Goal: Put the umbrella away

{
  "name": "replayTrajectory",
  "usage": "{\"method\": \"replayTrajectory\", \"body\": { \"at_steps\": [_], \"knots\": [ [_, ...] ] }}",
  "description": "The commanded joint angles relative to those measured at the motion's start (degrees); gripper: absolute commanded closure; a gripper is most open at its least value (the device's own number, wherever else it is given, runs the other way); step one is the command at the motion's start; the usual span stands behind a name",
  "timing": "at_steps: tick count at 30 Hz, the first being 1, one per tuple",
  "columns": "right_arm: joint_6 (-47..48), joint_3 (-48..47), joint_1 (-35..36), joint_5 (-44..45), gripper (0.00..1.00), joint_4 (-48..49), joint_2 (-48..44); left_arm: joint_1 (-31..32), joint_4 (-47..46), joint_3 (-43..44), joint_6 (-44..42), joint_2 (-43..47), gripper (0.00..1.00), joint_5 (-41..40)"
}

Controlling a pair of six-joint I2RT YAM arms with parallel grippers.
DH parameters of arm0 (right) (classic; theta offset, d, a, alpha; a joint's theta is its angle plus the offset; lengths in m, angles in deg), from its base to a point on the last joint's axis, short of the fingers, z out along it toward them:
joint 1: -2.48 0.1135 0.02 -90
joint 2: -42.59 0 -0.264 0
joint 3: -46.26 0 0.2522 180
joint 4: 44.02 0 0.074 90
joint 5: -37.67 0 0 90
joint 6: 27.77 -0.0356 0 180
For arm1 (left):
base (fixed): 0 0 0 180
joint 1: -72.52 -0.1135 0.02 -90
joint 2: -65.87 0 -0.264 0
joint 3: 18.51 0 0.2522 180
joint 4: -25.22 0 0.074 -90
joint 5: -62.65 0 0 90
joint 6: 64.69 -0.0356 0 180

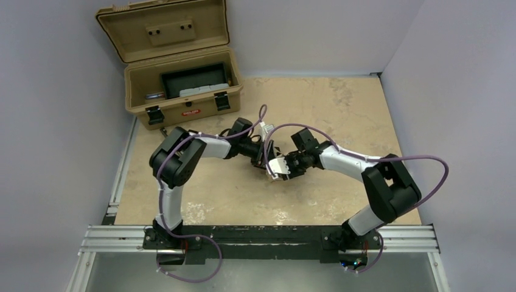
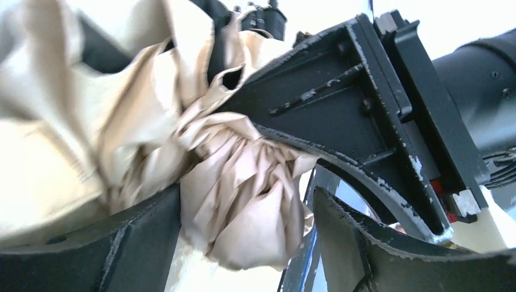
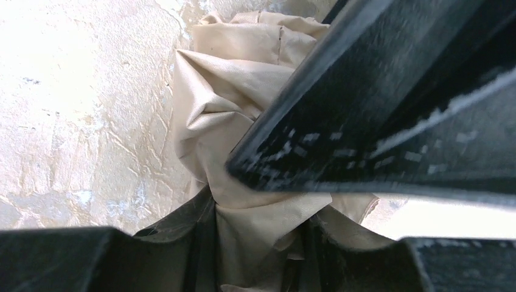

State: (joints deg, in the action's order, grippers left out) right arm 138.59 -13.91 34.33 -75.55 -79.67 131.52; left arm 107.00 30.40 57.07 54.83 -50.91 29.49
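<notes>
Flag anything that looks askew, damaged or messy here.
The umbrella is the odd thing: its beige fabric is crumpled and bunched, not neatly rolled, and it is pinched mid-table by the right gripper. No tear shows. The tan case stands open at the table's far left.

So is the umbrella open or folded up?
Folded up: the beige fabric umbrella is a small crumpled bundle, with no wide canopy spread out.

The umbrella (image 2: 243, 194) is a pale beige, the table (image 1: 341, 109) a mottled cream and tan like worn marble, the case (image 1: 176, 107) plain khaki with black latches (image 1: 154, 114), and the cables (image 1: 426, 159) purple.
</notes>
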Motion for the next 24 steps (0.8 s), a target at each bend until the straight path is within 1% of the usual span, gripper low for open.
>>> {"method": "replayTrajectory", "body": {
  "at_steps": [1, 3, 6, 8, 10, 12, 14, 15, 16, 17, 18, 20, 22, 24],
  "knots": [
    [-1.26, -0.04, -0.32, 0.33, 1.0, -11.45, 3.62, -2.91, -6.72, -6.56, 9.71, 5.5, 0.24, -10.28],
    [-1.49, -1.04, -0.35, -1.13, 1.0, -13.47, 4.36, -3.53, -7.77, -8.7, 9.71, 9.17, 0.24, -12.39],
    [-1.24, -3.12, -0.3, -3.28, 1.0, -17.27, 5.63, -4.26, -6.15, -13.28, 5.87, 15.29, 0.24, -18.62],
    [-1.13, -5.68, -0.29, -4.38, 1.0, -20.85, 7.47, -4.69, -7.2, -18.19, 2.48, 20.44, 0.25, -23.45],
    [-1.3, -8.66, -0.27, -5.41, 1.0, -24.78, 10.9, -4.69, -11.34, -24.87, -0.74, 26.53, 0.25, -28.79],
    [-1.44, -11.08, -0.22, -6.7, 1.0, -27.87, 13.8, -4.46, -18.35, -32.57, -4.47, 33.18, 0.26, -32.97],
    [-2.56, -12.91, -0.28, -8.01, 1.0, -29.79, 16.62, -3.07, -28.66, -41.88, -8.92, 39.91, 0.26, -36.19],
    [-2.88, -14.08, -0.22, -8.77, 1.0, -31.15, 18.33, -0.63, -35.57, -46.67, -12.43, 43.5, 0.26, -38.37],
    [-3.35, -15.34, -0.22, -9.58, 1.0, -32.44, 19.96, 3.1, -42.59, -51.55, -17.89, 46.03, 0.24, -41.73],
    [-3.77, -16.5, -0.22, -10.25, 1.0, -33.76, 21.86, 6.68, -47.19, -54.56, -23.14, 47.79, 0.22, -44.0],
    [-4.01, -17.66, -0.22, -10.78, 1.0, -35.23, 23.45, 9.01, -48.4, -55.67, -26.51, 48.67, 0.22, -44.63],
    [-6.36, -19.39, -0.24, -10.74, 1.0, -35.32, 26.08, 10.93, -43.93, -54.77, -28.92, 50.33, 0.22, -44.13],
    [-7.91, -20.73, -0.13, -10.36, 1.0, -35.59, 27.99, 14.78, -39.23, -53.9, -35.31, 51.8, 0.21, -47.38],
    [-9.96, -21.6, 0.19, -9.57, 1.0, -34.9, 29.16, 18.3, -36.62, -53.0, -40.57, 52.62, 0.21, -51.93]
  ]
}}
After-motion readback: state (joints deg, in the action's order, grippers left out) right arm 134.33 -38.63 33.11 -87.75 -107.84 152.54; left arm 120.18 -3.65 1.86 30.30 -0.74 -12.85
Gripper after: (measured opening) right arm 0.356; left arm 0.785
